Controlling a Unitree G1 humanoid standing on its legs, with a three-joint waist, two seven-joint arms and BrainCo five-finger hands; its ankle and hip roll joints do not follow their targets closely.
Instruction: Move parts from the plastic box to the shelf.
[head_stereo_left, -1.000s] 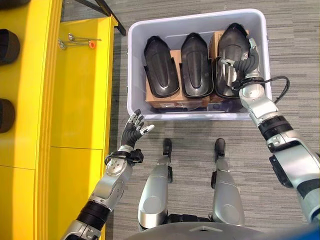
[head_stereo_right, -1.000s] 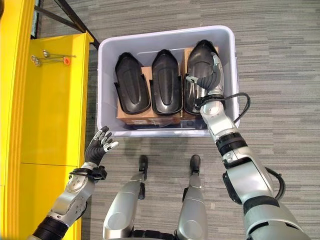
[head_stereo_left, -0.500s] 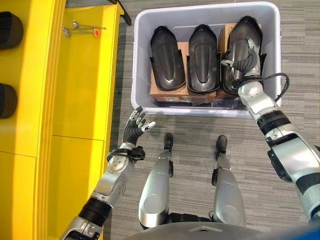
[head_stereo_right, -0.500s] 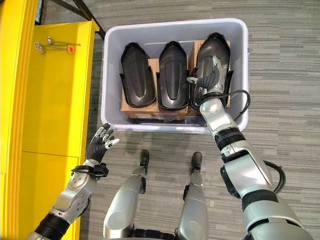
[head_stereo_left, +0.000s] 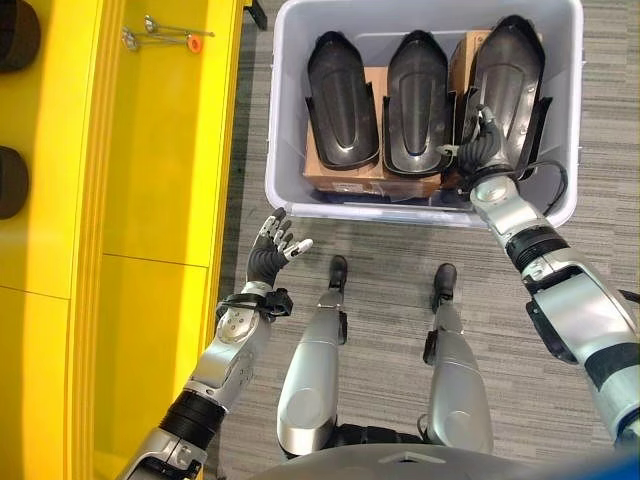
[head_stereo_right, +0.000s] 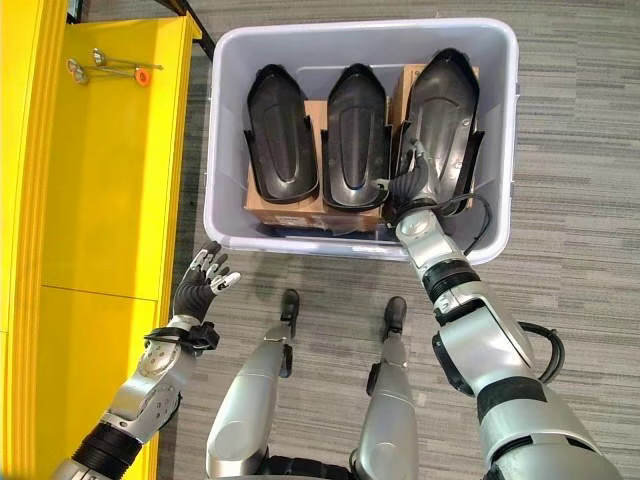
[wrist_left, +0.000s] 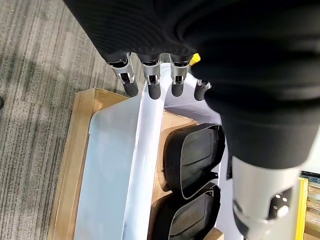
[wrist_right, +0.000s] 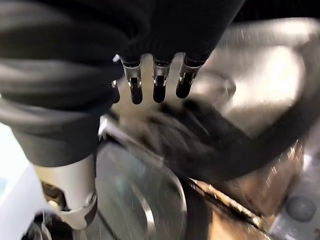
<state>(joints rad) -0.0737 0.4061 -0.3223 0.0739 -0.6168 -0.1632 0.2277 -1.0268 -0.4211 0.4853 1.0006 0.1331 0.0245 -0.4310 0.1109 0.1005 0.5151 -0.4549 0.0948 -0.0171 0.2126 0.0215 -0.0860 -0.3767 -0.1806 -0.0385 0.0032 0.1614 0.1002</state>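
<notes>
A pale plastic box (head_stereo_left: 275, 120) stands on the carpet ahead of me. Three black moulded parts stand in it on brown cardboard: left (head_stereo_left: 342, 100), middle (head_stereo_left: 418, 105) and right (head_stereo_left: 508, 85). My right hand (head_stereo_left: 480, 145) lies open against the near end of the right part, fingers (wrist_right: 157, 85) straight along its black surface (wrist_right: 210, 145), thumb out to the side. My left hand (head_stereo_left: 272, 250) hangs open over the floor between the box and the yellow shelf (head_stereo_left: 160, 150), holding nothing. From the left wrist, its fingers (wrist_left: 152, 85) point toward the box wall (wrist_left: 145, 150).
Two black parts (head_stereo_left: 12, 180) (head_stereo_left: 18, 30) sit at the shelf's left edge. Small metal tools with an orange tip (head_stereo_left: 160, 35) lie on its far end. Grey carpet surrounds the box.
The camera has shifted, so the box sits higher and further right. My right hand has slid back from the middle of the right part to its near end. My left hand has stayed open.
</notes>
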